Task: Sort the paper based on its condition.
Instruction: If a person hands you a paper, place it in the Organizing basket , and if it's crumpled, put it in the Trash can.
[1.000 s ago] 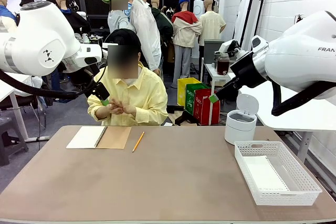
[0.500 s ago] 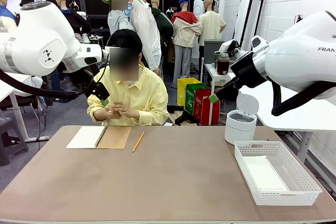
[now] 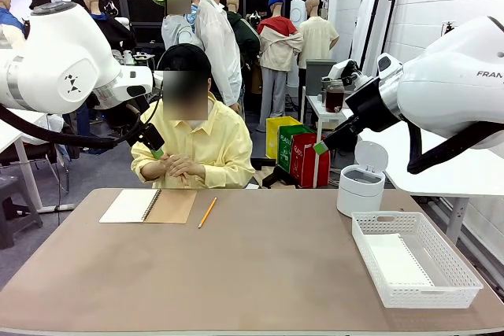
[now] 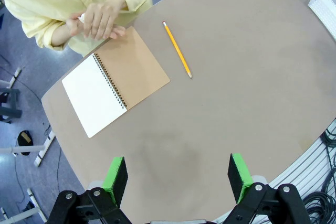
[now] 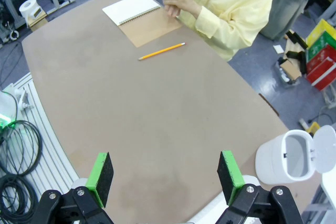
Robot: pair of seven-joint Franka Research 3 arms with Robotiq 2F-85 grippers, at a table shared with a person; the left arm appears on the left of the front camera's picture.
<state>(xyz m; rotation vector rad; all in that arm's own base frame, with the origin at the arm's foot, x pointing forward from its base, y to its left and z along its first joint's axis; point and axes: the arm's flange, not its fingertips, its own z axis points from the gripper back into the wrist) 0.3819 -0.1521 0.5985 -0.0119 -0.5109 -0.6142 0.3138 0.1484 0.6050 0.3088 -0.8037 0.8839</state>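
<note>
The person's hands [image 3: 175, 166] are pressed together over the table's far edge, beside the notebook. In the left wrist view a small bit of white [image 4: 80, 18] peeks out between them; I cannot tell whether it is paper. My left gripper [image 4: 177, 178] hangs high above the table's left part, its jaws open and empty. Its green pads [image 3: 157, 152] show beside the person's wrist. My right gripper [image 5: 164, 178] is also raised, open and empty, its pad [image 3: 320, 147] above the right side.
A spiral notebook [image 3: 148, 205] lies open at the far left, white page and tan cover up, with a yellow pencil [image 3: 207, 212] beside it. A white lidded bin [image 3: 361, 186] and a white basket [image 3: 394, 218] stand at the right.
The person's hands have shifted slightly against each other. Both arms have stayed where they were.
</note>
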